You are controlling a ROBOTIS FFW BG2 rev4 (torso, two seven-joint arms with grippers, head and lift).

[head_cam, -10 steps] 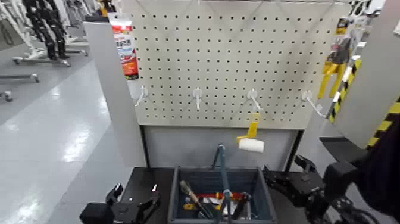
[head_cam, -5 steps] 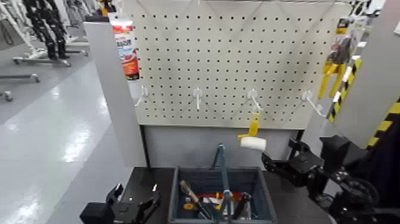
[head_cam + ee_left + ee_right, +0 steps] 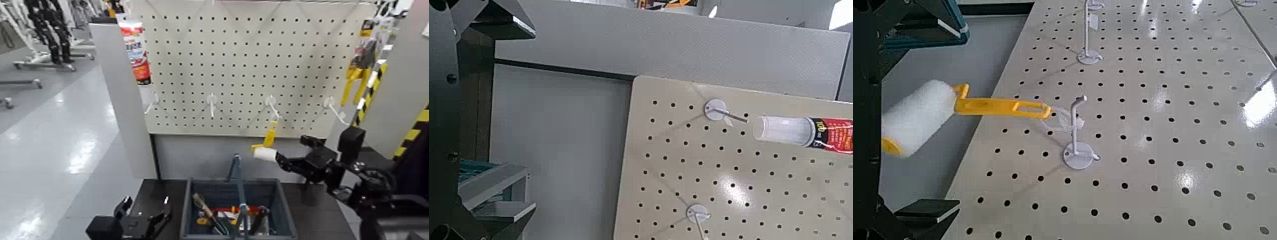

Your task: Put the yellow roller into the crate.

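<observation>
Yellow roller (image 3: pixel 265 147): your right end effector (image 3: pixel 281 159) gapes wide beside it; nudging the sleeve could unhook it prematurely.

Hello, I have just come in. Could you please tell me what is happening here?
The robot is about to take the yellow roller for the crate. The roller hangs by its handle from a hook on the pegboard. The right gripper is at its white sleeve with jaws open, one on each side, and does not seem to grip yet. The crate stands below with some tools inside. The left gripper waits open beside the crate.
</observation>
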